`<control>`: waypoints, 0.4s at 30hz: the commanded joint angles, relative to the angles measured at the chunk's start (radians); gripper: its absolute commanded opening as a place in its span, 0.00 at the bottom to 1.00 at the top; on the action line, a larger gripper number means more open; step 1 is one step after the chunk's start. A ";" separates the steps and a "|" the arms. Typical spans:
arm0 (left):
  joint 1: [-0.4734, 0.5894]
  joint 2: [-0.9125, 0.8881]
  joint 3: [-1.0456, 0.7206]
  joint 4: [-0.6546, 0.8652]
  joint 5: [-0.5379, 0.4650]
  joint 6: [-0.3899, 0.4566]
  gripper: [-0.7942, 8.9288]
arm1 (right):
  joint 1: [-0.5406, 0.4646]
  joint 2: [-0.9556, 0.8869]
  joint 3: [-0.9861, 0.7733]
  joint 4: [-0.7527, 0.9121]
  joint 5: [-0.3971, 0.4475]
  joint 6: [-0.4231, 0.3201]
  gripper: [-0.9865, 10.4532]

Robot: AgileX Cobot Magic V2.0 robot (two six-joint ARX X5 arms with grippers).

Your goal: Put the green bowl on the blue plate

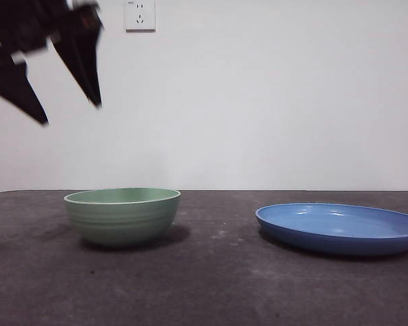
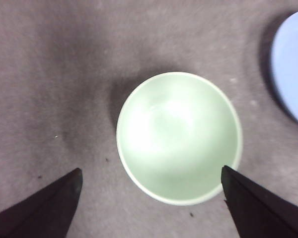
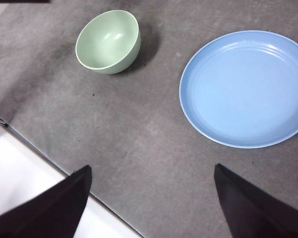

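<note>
Table: dark grey, rough-textured table top point(image 1: 217, 272) carrying both dishes; its edge point(image 3: 49, 161) shows in the right wrist view, with a white surface beyond it
Wall: plain white wall point(image 1: 258, 102) behind the table, a white power socket point(image 1: 140, 15) high up on it
Plate: wide, shallow, glossy blue round plate point(image 1: 340, 227) with a raised rim, flat on the table, nothing in it; also seen from above point(image 3: 246, 89) and as a partial edge point(image 2: 293, 64) in the left wrist view
Bowl: pale mint-green round bowl point(image 1: 122, 215) with faint horizontal ridges and a lighter rim, upright on the table, well apart from the plate, not on it; interior bare point(image 2: 179, 136), also visible point(image 3: 108, 42) from the right wrist
Left gripper: left gripper point(image 2: 151, 186) hangs in the air above the bowl, clear of it; two black jaws spread wide, one to each side of the bowl's rim, nothing held; appears in the front view as dark pointed tips point(image 1: 71, 102) at the upper corner over the bowl's side
Right gripper: right gripper point(image 3: 151, 173) hangs above the table near its edge, away from both dishes; jaws spread wide, nothing between them
</note>
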 commanded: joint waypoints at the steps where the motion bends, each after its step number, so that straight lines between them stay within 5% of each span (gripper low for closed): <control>1: -0.004 0.076 0.023 0.024 -0.006 0.019 0.53 | 0.004 0.004 0.020 0.003 -0.002 0.007 0.43; 12: -0.004 0.341 0.023 0.117 -0.034 0.016 0.53 | 0.003 0.004 0.020 0.004 -0.002 0.007 0.43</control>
